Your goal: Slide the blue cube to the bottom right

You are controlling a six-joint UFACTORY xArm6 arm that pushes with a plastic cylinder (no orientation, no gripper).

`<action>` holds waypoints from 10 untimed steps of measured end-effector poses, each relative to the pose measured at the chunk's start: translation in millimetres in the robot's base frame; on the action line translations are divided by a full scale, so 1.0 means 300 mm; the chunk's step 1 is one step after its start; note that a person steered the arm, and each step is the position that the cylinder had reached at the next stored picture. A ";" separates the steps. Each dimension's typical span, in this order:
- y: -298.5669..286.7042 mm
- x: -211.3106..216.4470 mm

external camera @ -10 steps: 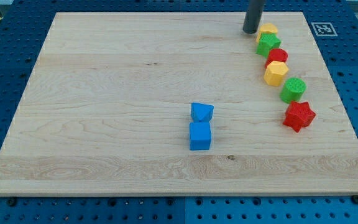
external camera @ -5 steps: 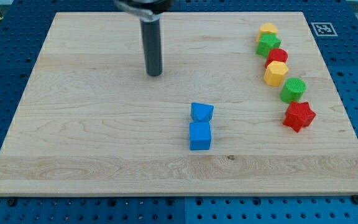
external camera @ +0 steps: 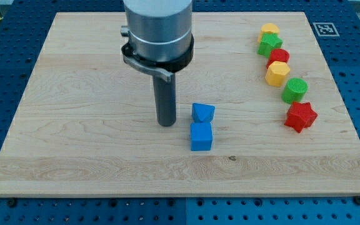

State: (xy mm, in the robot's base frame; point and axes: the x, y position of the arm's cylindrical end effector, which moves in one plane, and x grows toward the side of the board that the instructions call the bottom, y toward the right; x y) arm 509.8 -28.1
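The blue cube (external camera: 200,137) lies near the middle of the wooden board (external camera: 92,144), just below a second blue block (external camera: 202,113) of irregular shape that touches it. My tip (external camera: 166,122) stands on the board a little to the left of both blue blocks, level with the gap between them and apart from them. The arm's grey body rises from the rod to the view's top.
A curved row of blocks runs down the board's right side: yellow block (external camera: 269,29), green star (external camera: 270,44), red block (external camera: 279,56), yellow hexagon (external camera: 277,73), green cylinder (external camera: 295,90), red star (external camera: 300,116). A marker tag (external camera: 325,29) sits at the top right corner.
My tip has moved from the top right by the yellow block, across the board's upper left middle, down to just left of the blue blocks. No block has moved.
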 end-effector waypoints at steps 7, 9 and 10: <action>0.411 0.186; 0.562 0.186; 0.616 0.186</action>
State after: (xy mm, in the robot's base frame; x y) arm 565.6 156.9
